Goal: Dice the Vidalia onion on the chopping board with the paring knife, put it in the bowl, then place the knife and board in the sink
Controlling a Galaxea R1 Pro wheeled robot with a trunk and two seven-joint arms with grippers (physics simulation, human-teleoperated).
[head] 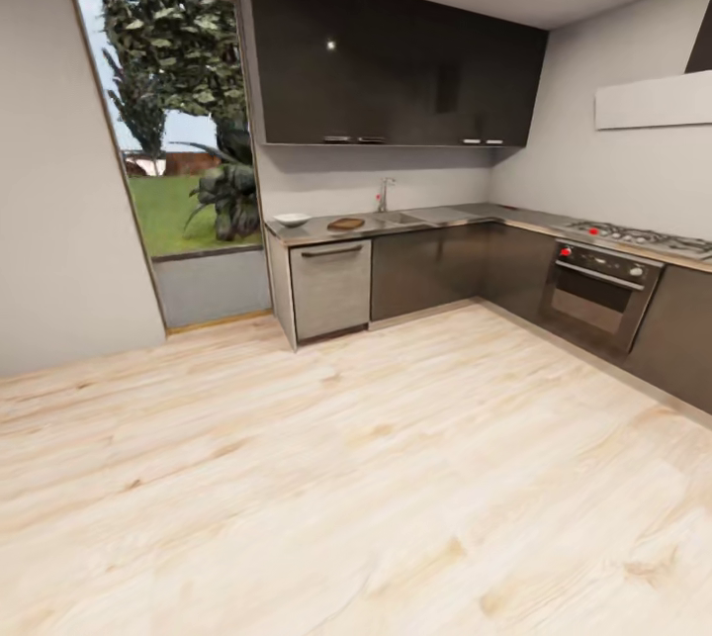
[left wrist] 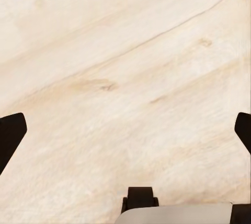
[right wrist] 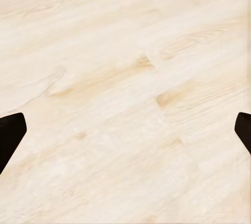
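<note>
Across the room, the grey countertop (head: pixel 435 217) runs along the back wall above dark cabinets. On it, from left to right, are the white bowl (head: pixel 292 219), the brown chopping board (head: pixel 346 223) and the sink (head: pixel 398 218) with its chrome tap (head: pixel 383 193). The Vidalia onion and the paring knife are too small or hidden to make out from here. My left gripper (left wrist: pixel 125 130) hangs open over bare wood floor, its dark fingertips (left wrist: pixel 10 135) at the frame edges. Over the floor too, my right gripper (right wrist: pixel 125 132) is open with nothing between its fingers (right wrist: pixel 10 135).
Pale wood floor (head: pixel 346 478) stretches between me and the cabinets. An oven with red knobs (head: pixel 598 295) and a gas hob (head: pixel 643 238) line the right wall. A tall window (head: pixel 173 122) stands at left, a steel dishwasher front (head: pixel 330 288) under the bowl.
</note>
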